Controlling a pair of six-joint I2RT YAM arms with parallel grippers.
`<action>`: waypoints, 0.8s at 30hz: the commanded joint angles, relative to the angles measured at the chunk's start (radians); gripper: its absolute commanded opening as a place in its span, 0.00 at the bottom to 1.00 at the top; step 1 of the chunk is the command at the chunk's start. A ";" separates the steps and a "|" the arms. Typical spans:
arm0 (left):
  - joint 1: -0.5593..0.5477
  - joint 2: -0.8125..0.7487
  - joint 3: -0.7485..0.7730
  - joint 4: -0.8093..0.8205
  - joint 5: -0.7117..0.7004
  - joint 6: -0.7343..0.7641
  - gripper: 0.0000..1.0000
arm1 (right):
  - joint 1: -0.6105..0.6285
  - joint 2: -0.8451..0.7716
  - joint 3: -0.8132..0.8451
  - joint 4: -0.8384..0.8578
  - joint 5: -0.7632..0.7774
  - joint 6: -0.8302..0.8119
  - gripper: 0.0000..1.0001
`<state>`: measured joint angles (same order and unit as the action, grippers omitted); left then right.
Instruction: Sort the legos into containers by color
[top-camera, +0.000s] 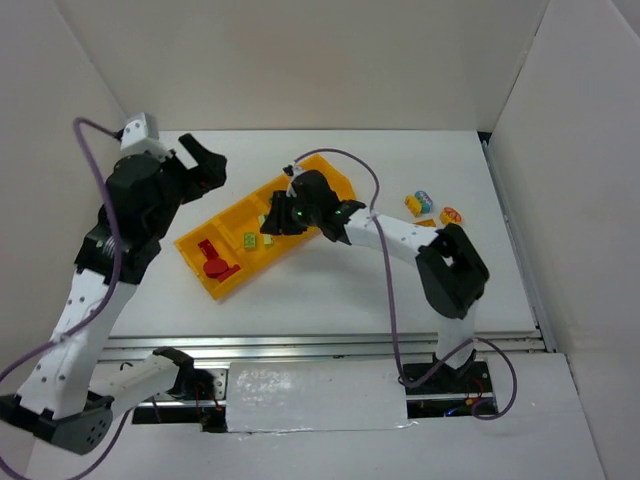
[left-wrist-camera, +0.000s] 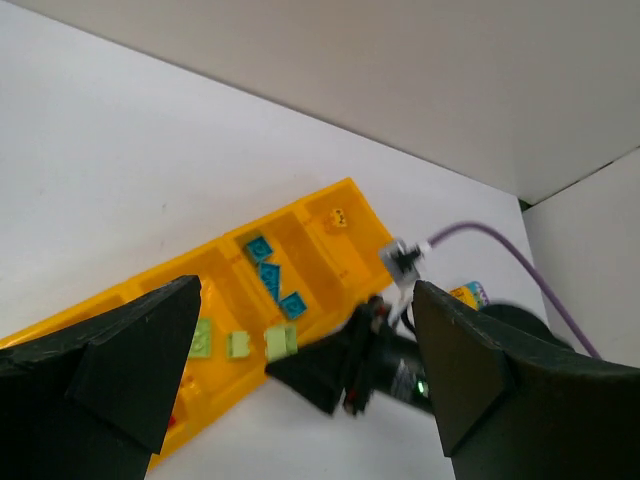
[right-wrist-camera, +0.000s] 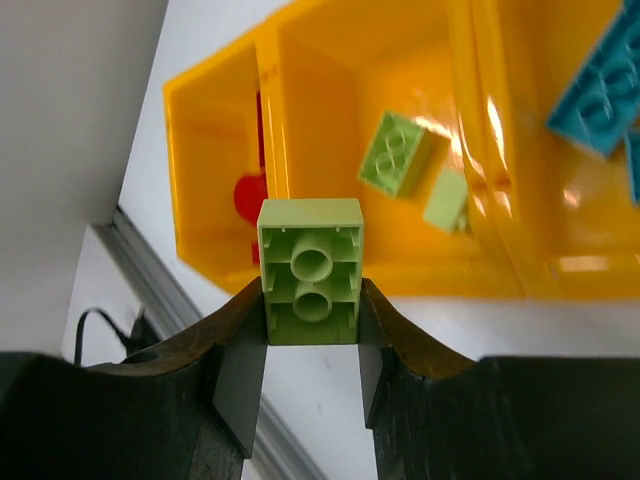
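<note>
On the bench (top-camera: 330, 290), the tray (top-camera: 232, 218) lies diagonally, near-left to far-right, with bricks (top-camera: 250, 240) in the three compartments nearest its near-left end. A loose cluster of bricks (top-camera: 425, 203) sits on the bench well right of it. Right tool (right-wrist-camera: 312, 305) hangs over the tray's near long wall, a brick (right-wrist-camera: 311, 268) between its fingers; left tool (top-camera: 205, 163) sits behind-left of the tray.

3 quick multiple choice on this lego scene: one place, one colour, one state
1. The green bricks in the tray lie: A) next to the red bricks B) among teal ones C) at the far end
2. The brick in the right pincer is: A) red B) teal C) yellow-green
3. The left pincer is: A) shut on a brick B) open, empty C) shut, empty
Answers: 1 A, red shows past the shared wall; 2 C, plain in the right wrist view; 3 B, spread wide, nothing between.
</note>
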<state>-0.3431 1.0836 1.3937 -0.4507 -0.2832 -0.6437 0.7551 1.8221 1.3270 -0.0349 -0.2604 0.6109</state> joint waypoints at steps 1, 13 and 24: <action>0.009 -0.077 -0.090 -0.147 -0.056 0.073 0.99 | 0.035 0.132 0.218 -0.072 0.070 0.007 0.07; 0.012 -0.318 -0.338 -0.223 -0.143 0.162 0.99 | 0.035 0.313 0.574 -0.280 0.107 -0.026 0.92; 0.010 -0.340 -0.453 -0.192 -0.079 0.182 1.00 | -0.329 -0.053 0.168 -0.454 0.306 0.000 0.97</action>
<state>-0.3359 0.7670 0.9459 -0.6842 -0.3813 -0.4950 0.5953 1.8679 1.5707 -0.3809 -0.0803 0.5888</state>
